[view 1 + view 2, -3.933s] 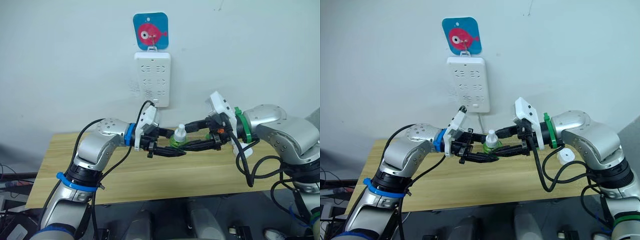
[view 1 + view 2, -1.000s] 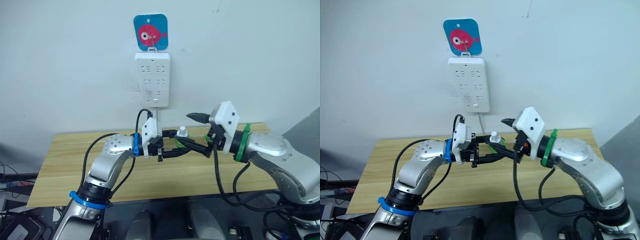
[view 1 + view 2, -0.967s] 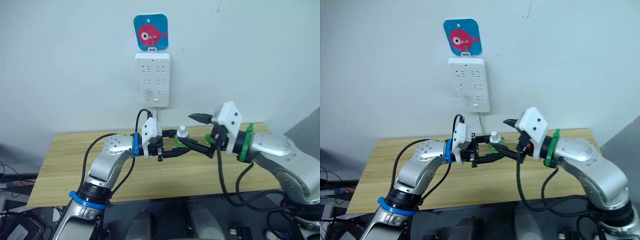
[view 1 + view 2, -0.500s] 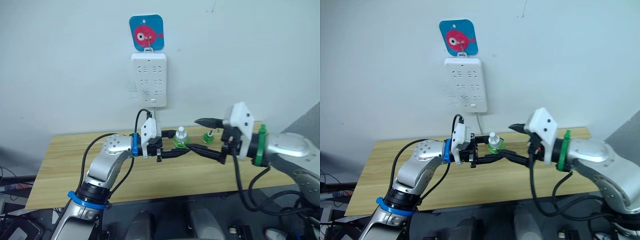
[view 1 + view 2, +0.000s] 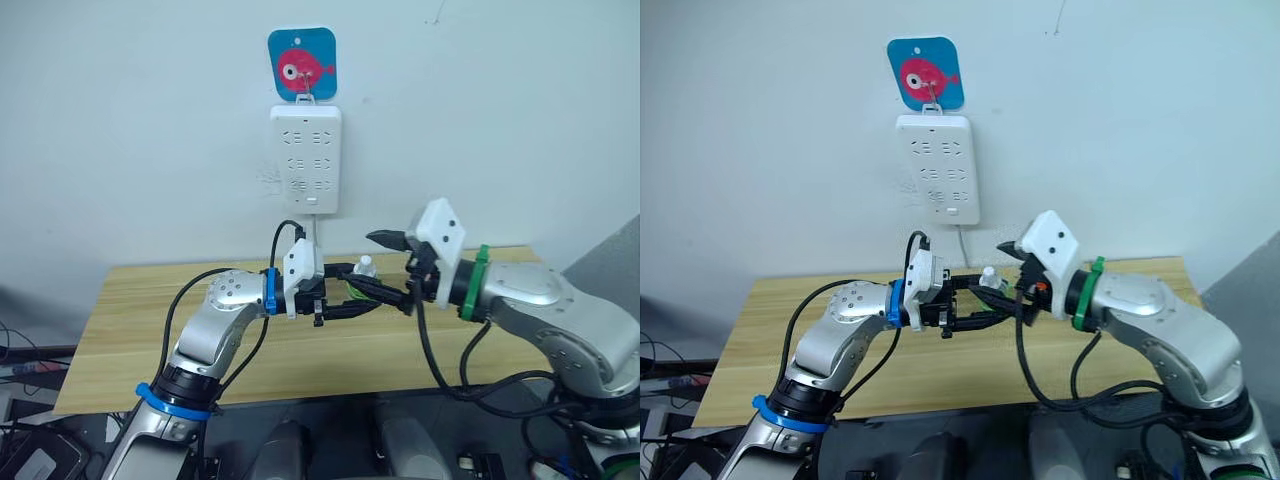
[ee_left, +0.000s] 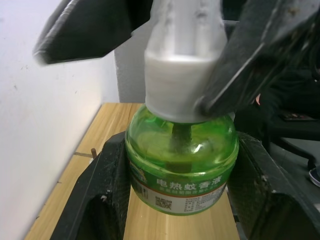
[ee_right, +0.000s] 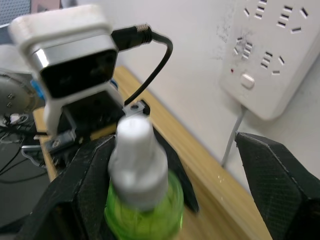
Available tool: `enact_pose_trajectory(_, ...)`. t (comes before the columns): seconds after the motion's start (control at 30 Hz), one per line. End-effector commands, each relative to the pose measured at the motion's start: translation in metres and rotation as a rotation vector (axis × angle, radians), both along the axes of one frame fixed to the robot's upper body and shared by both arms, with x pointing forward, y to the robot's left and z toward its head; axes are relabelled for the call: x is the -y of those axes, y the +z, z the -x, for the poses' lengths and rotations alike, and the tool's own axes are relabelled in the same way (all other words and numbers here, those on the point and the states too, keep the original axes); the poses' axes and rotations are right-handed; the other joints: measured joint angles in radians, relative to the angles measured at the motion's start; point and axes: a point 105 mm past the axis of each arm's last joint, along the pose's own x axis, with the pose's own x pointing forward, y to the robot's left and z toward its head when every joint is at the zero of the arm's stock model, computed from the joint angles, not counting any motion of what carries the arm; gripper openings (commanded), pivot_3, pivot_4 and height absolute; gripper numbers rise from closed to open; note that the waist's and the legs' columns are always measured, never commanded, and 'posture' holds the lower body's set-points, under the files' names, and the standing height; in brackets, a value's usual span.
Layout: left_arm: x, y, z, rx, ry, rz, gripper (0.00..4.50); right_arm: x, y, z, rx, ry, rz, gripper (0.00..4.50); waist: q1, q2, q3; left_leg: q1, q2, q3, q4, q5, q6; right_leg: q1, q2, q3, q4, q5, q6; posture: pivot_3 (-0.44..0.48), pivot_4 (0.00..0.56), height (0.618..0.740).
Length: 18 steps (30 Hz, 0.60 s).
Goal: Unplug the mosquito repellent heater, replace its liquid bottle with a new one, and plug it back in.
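My left gripper [image 5: 350, 291] is shut on a green liquid bottle [image 6: 181, 161] with a white cap [image 6: 182, 75], held upright above the table's back edge. Its black fingers [image 6: 102, 197] press the bottle's sides. My right gripper [image 5: 379, 266] is open, with one finger on each side of the cap. In the left wrist view one right finger [image 6: 260, 45] lies against the cap and the other stands off it. In the right wrist view the bottle [image 7: 145, 210] sits off-centre between the wide-spread fingers [image 7: 87, 185]. The mosquito repellent heater is hidden.
A long white power strip [image 5: 305, 160] hangs on the wall under a blue plate with a pink fish [image 5: 301, 63], its cord dropping behind the bottle. The wooden table [image 5: 130, 320] spans the scene below both arms.
My right gripper has opened wider at the bottle and still brackets its cap. The left gripper has kept the bottle in place. The camera shifted slightly.
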Motion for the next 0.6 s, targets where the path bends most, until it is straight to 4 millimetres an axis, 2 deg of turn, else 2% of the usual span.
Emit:
enact_pose_trajectory(0.03, 0.001, 0.010, 0.004, 0.046, -0.013, 0.020, 2.31, 0.024, 0.010, 0.009, 0.020, 0.005, 0.055, 3.94, 0.000, 0.000, 0.000, 0.000, 0.000, 0.000, 0.000, 0.000, 0.000, 0.000, 0.000, 0.000, 0.000, 0.000, 0.000, -0.206, 0.161, 0.740)
enact_pose_trajectory(0.13, 0.001, 0.009, 0.003, 0.045, -0.011, 0.018, 2.31, 0.035, 0.011, 0.018, -0.002, 0.036, 0.103, 3.94, 0.000, 0.000, 0.000, 0.001, 0.000, 0.001, 0.000, 0.000, 0.000, 0.001, 0.001, 0.000, 0.000, 0.000, 0.000, -0.209, 0.162, 0.740)
enact_pose_trajectory(0.23, 0.000, 0.009, 0.003, 0.044, -0.011, 0.016, 2.31, 0.036, 0.013, 0.023, -0.012, 0.071, 0.115, 3.94, -0.004, 0.000, 0.000, 0.002, 0.002, 0.003, 0.000, 0.000, 0.000, 0.001, 0.002, 0.000, 0.001, 0.000, 0.000, -0.210, 0.160, 0.740)
enact_pose_trajectory(0.33, 0.000, 0.009, 0.003, 0.045, -0.013, 0.013, 2.31, 0.029, 0.020, 0.023, 0.002, 0.090, 0.069, 3.94, -0.005, 0.000, 0.000, 0.003, 0.003, 0.004, 0.000, 0.000, 0.000, 0.001, 0.003, 0.000, 0.001, 0.000, 0.000, -0.210, 0.159, 0.740)
enact_pose_trajectory(0.43, 0.001, 0.009, 0.004, 0.049, -0.023, 0.008, 2.31, 0.004, 0.028, 0.022, 0.004, 0.138, -0.042, 3.94, -0.008, 0.000, 0.000, 0.003, 0.002, 0.006, 0.000, 0.000, 0.000, 0.001, 0.004, 0.002, 0.001, 0.000, 0.000, -0.215, 0.155, 0.740)
enact_pose_trajectory(0.6, 0.003, 0.009, 0.005, 0.053, -0.037, 0.004, 2.31, -0.010, 0.024, 0.012, -0.010, 0.149, -0.050, 3.94, -0.008, 0.000, 0.000, 0.003, 0.001, 0.006, 0.001, 0.001, 0.001, 0.001, 0.003, 0.002, 0.000, 0.001, 0.001, -0.215, 0.151, 0.740)
